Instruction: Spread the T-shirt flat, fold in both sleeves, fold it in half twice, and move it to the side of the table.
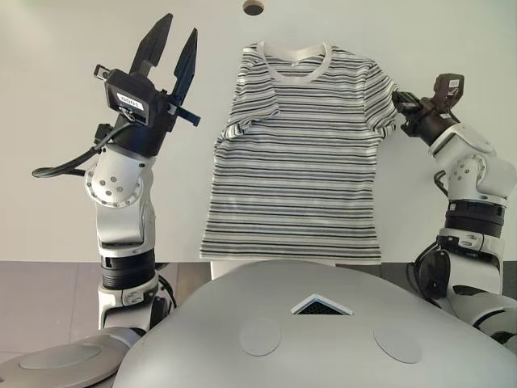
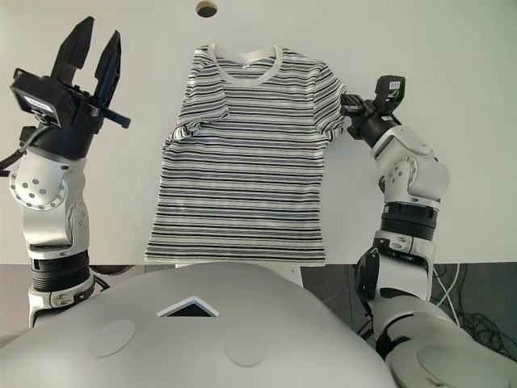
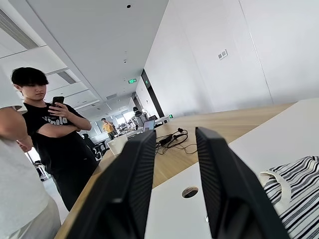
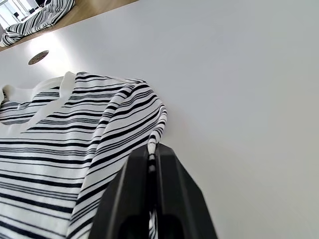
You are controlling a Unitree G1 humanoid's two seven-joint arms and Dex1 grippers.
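On the white counter (image 1: 452,48) the striped T-shirt (image 1: 295,178) lay face up, roughly centred, body spread flat. Collar (image 1: 295,63) at the far side, hem (image 1: 291,252) right at the near edge of the counter. Left sleeve (image 1: 252,113) was folded inward over the chest, with a diagonal crease running from it toward the left side seam. Right sleeve (image 1: 381,95) was out to the right, not folded in.

Right claw (image 4: 151,154) was low, at the right of the shirt, fingers closed tight on the outer edge of the right sleeve. The wrist camera showed a striped fold of cloth pinched between them. The rest of that sleeve lay on the counter.

Left claw (image 1: 179,28) was up in the air on the left, raised off the counter and apart from the shirt, pointing up and toward the far side. Its fingers (image 3: 134,189) were partly open with nothing between them.

Round cable hole (image 1: 253,7) in the counter sat just beyond the collar, slightly to its left. Past the far edge of the counter stood a wooden table (image 3: 214,124) with some cables (image 3: 172,139) on it.
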